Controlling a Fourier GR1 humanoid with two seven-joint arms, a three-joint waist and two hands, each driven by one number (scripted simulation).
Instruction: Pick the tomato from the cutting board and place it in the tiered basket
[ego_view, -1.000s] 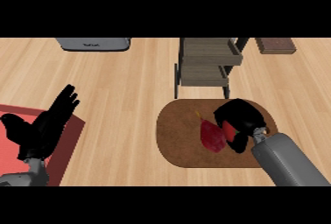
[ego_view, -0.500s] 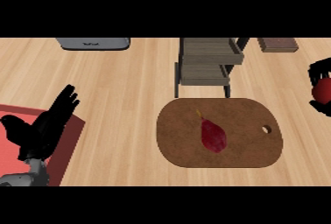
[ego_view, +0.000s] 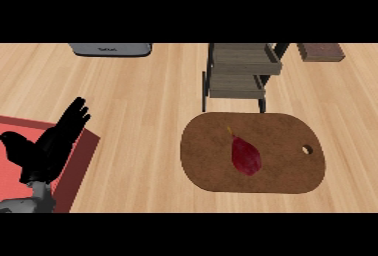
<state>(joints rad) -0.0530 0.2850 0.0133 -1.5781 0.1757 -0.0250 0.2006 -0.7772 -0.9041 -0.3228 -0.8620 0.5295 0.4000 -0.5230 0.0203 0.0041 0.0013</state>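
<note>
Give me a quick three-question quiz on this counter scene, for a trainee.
1. True or false: the tomato lies on the board.
2. Which is in view? A) left robot hand B) the other one C) both
3. What stands just beyond the board's far edge?
Key: 1 false; 2 A; 3 the basket.

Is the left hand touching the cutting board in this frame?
Apart. The head view shows bare counter between the left hand and the cutting board.
</note>
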